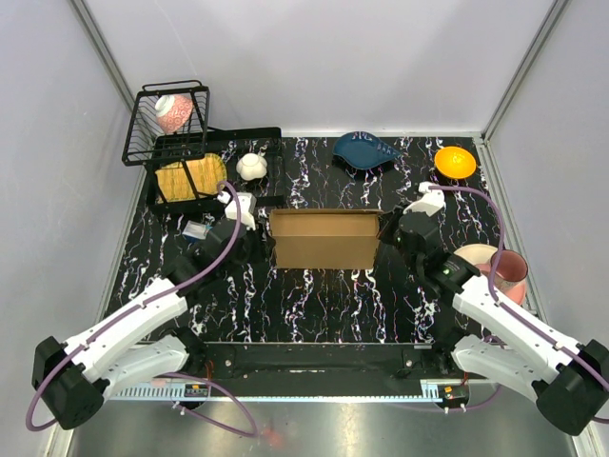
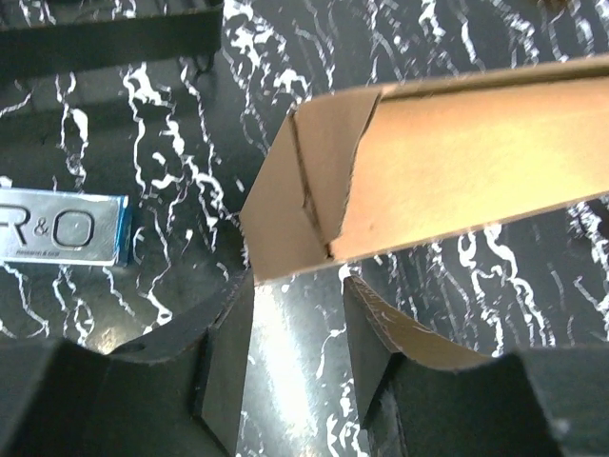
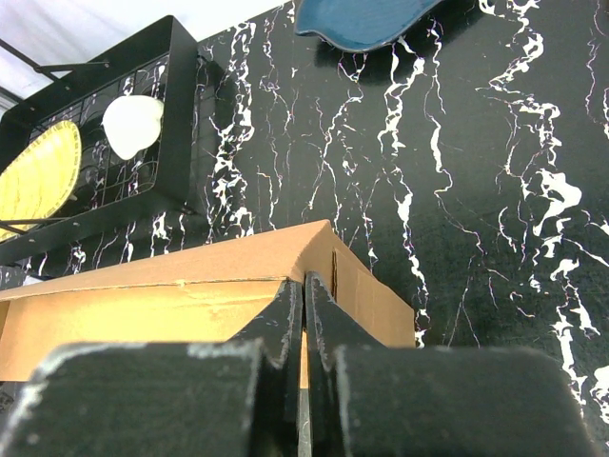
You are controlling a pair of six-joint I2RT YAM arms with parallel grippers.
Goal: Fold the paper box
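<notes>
Where the black marbled worktop [image 1: 314,305] meets its far edge, clutter: a black wire basket [image 1: 143,131] holding a pink-and-white item; a black rack [image 1: 238,136] with a yellow plate [image 1: 190,177] and a white lump [image 1: 251,167] inside; a blue dish [image 1: 366,150]; an orange bowl [image 1: 455,162]. Pink cup [image 1: 509,269] beside the right arm. Silver-blue packet [image 2: 62,227] near the left gripper [image 2: 295,367].

Paper box [image 1: 324,238] mid-worktop, between both grippers.

Left gripper: fingers apart, box's left corner just off the tips. Right gripper [image 3: 303,314]: fingers pressed together at the box's right end.
</notes>
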